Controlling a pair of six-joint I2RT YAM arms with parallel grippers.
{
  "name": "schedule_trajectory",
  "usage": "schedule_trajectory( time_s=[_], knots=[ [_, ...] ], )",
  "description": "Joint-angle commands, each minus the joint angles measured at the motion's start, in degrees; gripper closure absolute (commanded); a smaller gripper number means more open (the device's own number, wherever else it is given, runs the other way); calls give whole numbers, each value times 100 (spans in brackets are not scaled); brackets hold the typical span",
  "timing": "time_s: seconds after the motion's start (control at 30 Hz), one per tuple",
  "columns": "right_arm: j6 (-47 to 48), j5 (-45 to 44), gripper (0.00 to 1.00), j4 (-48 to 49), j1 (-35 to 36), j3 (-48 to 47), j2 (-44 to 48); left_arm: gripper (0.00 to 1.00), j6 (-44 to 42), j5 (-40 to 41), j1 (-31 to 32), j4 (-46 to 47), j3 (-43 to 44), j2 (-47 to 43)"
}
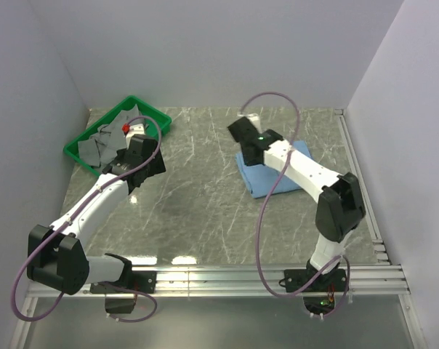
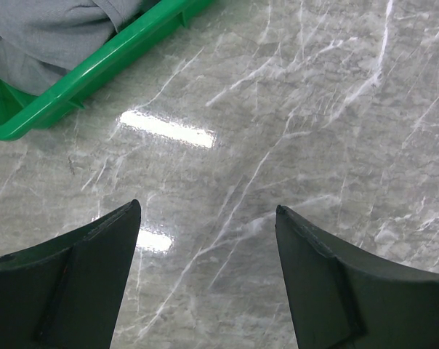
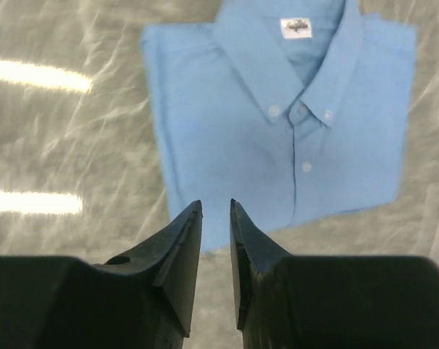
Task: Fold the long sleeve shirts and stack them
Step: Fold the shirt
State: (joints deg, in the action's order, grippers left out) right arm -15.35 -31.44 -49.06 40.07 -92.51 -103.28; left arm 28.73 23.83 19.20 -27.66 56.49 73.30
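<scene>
We find one light blue shirt [image 3: 278, 123] already folded into a neat rectangle. It lies flat on the right side of the table [image 1: 198, 189], front up, with the collar, the label and the small white buttons showing. We take this as the first finished piece and the base of the stack, since nothing lies on top of it.

The right gripper [image 3: 216, 205] hangs well above the table by the shirt's left side. Its fingers are drawn almost together with only a thin slit between them, and they hold nothing.

At the far left stands a green bin [image 1: 143, 104] with rumpled grey clothes [image 1: 96, 145] in it. We cannot tell how many pieces there are, or whether they all have long sleeves.

The left gripper [image 2: 206, 211] is spread wide and empty over bare table just beside the bin's near right edge.

As we judge it, the task is at an early stage. One shirt is done, and the grey clothes have yet to be taken out, folded and laid on the blue one.
</scene>
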Motion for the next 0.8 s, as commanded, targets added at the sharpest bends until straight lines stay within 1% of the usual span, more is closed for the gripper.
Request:
schedule_trajectory(
  time_s=[0.0,0.03,0.07,0.13,0.23,0.27,0.33,0.37,0.43,0.5,0.6,0.73,0.77],
  knots=[
    [-749,1138,72,1212,-623,1101,387,20,1,16,-22,156,-15,-149],
    [-802,1488,72,1693,-711,1347,458,20,1,16,-30,173,-15,-158],
    [-959,1596,73,1863,-859,1732,493,20,1,7,-30,173,-15,-167],
    [-1048,1877,73,2214,-914,2025,432,20,-8,-28,-30,191,-33,-175],
    [-1128,2325,76,2593,-914,2552,204,20,-25,-81,-30,226,-42,-175],
    [-1145,2623,76,2664,-914,2632,90,20,-25,-98,-30,252,-59,-184],
    [-1180,2862,77,2831,-888,2807,-77,20,-34,-142,-30,270,-59,-184],
    [-1206,3072,77,2849,-887,2835,-139,20,-34,-160,-30,305,-76,-176],
    [-1233,3127,77,2832,-870,2905,-236,20,-43,-221,-30,323,-77,-175],
    [-1207,3433,78,2797,-809,2932,-315,20,-52,-300,-30,384,-112,-202],
    [-1049,3635,78,2604,-651,2826,-324,20,-17,-660,-30,620,-191,-237],
    [-934,3890,77,2401,-396,2651,-192,21,334,-1512,-13,788,-147,-97],
    [-952,3961,77,2375,-308,2650,-183,21,526,-1861,-13,832,-130,-53]
  ],
)
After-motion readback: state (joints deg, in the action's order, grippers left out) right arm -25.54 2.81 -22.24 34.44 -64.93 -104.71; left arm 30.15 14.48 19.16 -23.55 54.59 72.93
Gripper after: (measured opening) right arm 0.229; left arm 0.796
